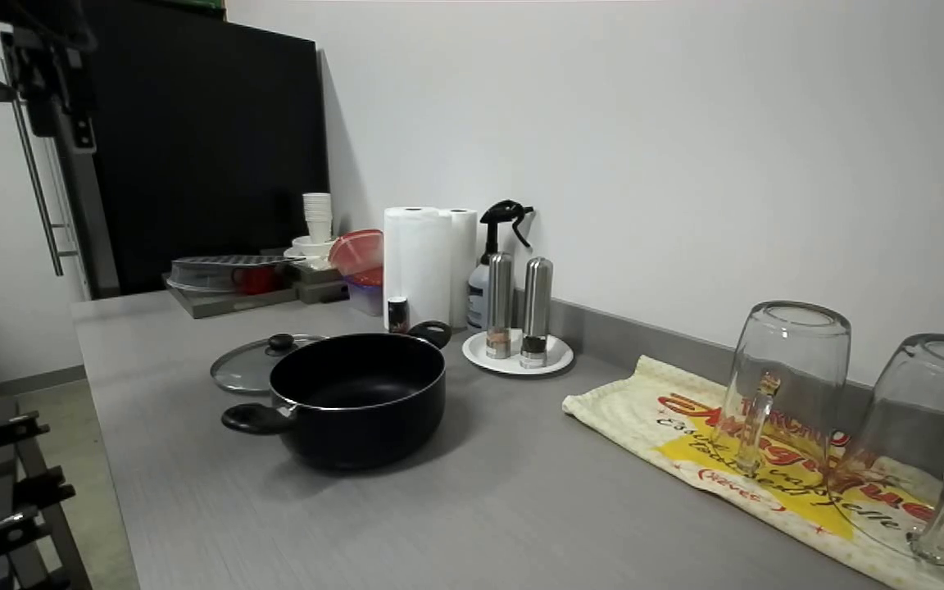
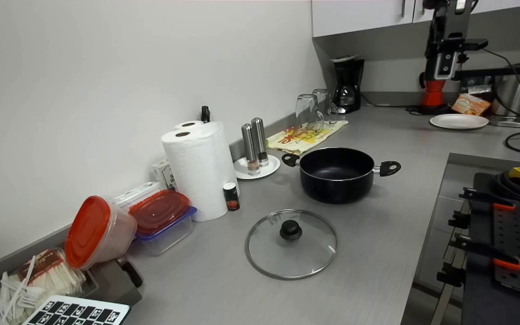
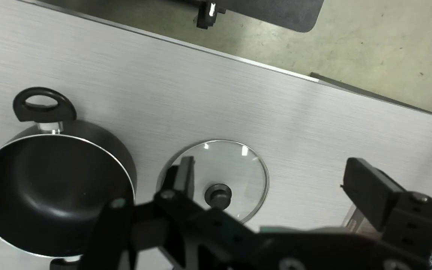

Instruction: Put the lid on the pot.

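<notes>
The lid is round clear glass with a thin metal rim and a dark centre knob. It lies flat on the counter, knob up, beside the pot. The pot is black and shallow, stands upright and uncovered, with two loop handles. In an exterior view the pot hides part of the lid. My gripper is open and empty, raised high above the counter. In the wrist view the left finger overlaps the lid, and the pot is at the left. The gripper also shows in both exterior views.
Paper towel rolls, a small shaker and mills on a white plate stand along the wall. Glass mugs stand on a cloth. Plastic containers are at the far end. The counter's edge borders the floor.
</notes>
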